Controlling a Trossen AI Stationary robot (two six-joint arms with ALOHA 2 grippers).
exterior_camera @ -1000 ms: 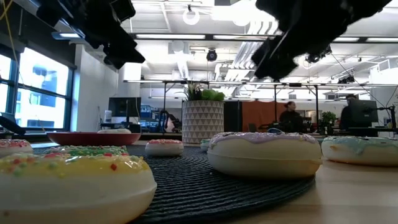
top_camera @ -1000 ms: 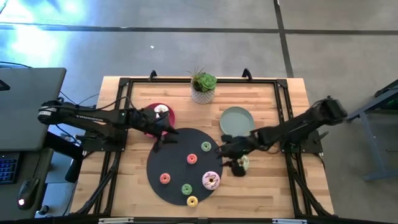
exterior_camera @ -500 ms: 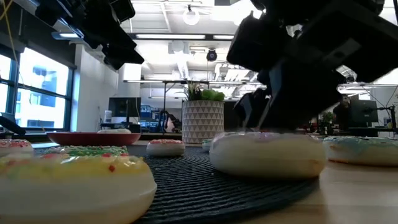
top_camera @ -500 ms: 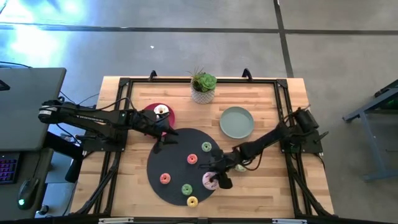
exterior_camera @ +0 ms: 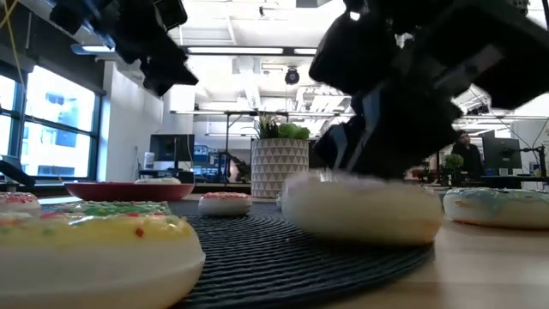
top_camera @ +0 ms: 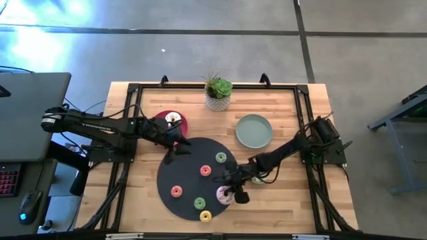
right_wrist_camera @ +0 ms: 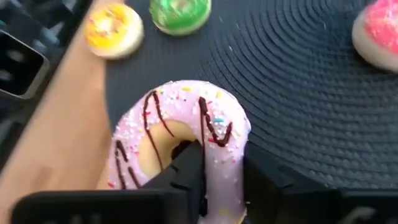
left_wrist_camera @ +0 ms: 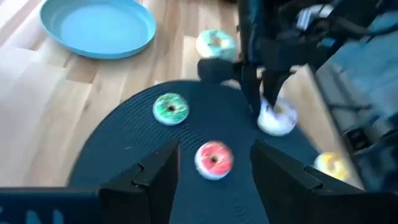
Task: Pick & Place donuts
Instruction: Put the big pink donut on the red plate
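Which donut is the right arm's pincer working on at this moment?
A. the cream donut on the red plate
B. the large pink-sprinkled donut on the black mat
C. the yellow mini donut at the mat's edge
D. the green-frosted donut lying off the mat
B: in the right wrist view one finger of the right pincer sits in the hole of the pink-sprinkled donut, which lies on the black mat.

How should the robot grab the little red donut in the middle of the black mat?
Best from straight above. The red donut lies flat on the black mat with its hole facing up and open space around it. A pincer could put one finger in the hole and one outside, pinching the ring's wall, much as the right pincer sits on the pink sprinkled donut now.
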